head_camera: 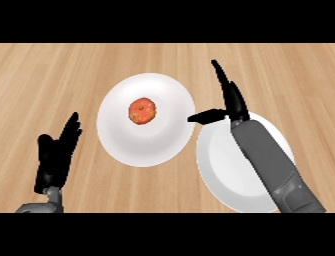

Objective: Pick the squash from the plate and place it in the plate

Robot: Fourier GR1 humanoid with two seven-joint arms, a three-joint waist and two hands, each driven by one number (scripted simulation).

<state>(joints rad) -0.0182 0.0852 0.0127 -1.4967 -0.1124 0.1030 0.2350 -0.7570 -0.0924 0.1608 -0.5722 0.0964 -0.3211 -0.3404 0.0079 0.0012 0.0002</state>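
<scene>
Squash (142,111) small, round, orange, mid far plate (146,145), left of right hand (231,102), apart. Hand wide, fingers straight, holding nothing. Likely light, stiff, smooth; pinch across sides. Near plate (225,175) under forearm.

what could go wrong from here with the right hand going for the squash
1. The right hand is open beside the left plate, not yet over the squash; reaching across, its thumb might catch the rim and shift that plate.
2. The squash looks small and rounded, so it may roll away as the fingers close.
3. The right forearm lies over the right plate, hiding part of the drop spot; placement could land near the rim.
</scene>
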